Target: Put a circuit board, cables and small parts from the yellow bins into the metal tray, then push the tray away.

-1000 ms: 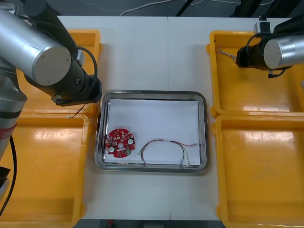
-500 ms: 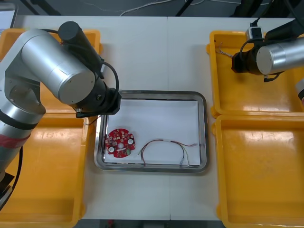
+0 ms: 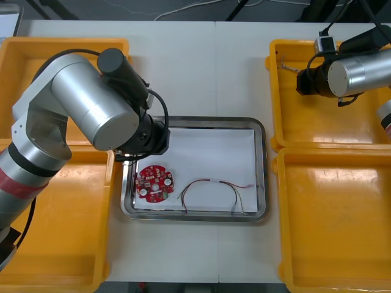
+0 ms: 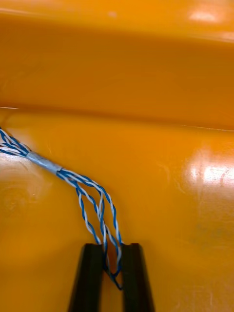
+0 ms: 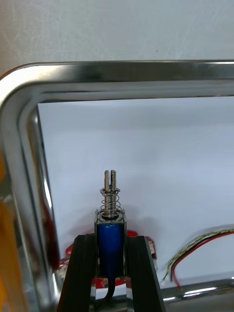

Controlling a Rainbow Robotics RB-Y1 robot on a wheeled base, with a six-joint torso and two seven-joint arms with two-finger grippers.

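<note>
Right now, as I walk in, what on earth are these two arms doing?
The left gripper holds a small metal part, blue with a spring, over the left end of the metal tray. A round red circuit board and a red and yellow cable lie in the tray. The right gripper is down in the far yellow bin on the robot's right, its fingers closing on a twisted blue and white cable. So the tray is partly filled and not yet pushed away.

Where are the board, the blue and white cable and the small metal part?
board (image 3: 154, 182), front view, middle.
blue and white cable (image 4: 45, 163), right wrist view, grey sleeve.
small metal part (image 5: 111, 241), left wrist view, blue body.
</note>
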